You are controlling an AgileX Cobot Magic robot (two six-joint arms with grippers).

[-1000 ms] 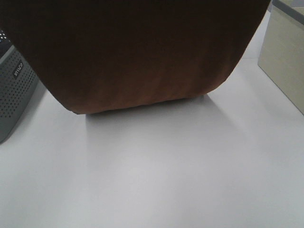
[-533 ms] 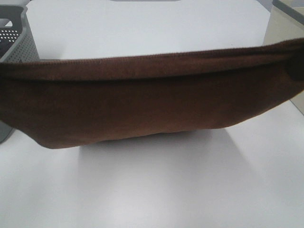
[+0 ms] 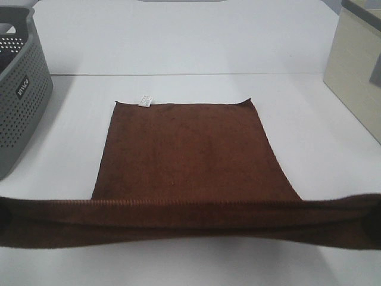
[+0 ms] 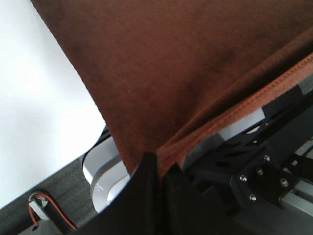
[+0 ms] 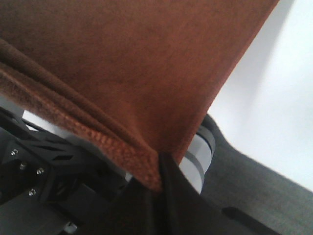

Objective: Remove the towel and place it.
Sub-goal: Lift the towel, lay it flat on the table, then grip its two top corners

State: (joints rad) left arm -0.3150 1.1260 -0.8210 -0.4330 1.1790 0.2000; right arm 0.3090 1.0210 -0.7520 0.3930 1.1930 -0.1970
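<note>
We see the white table point(image 3: 178, 47) carrying the dark brown towel point(image 3: 187, 149). Its far part lies flat mid-table, while its near edge is raised and pulled taut across the front of the high view, hiding the table there. A grey perforated basket point(image 3: 24, 113) stands at the left and a beige box point(image 3: 357, 71) at the right, both apart from the towel. The left gripper point(image 4: 160, 171) pinches one raised corner, jaws closed on cloth; the right gripper point(image 5: 157, 169) clamps the other likewise. The basket's label point(image 3: 22, 87) has pale letters we cannot read surely. A white tag point(image 3: 145, 100) sits at the towel's far left corner, its print too small to read.
</note>
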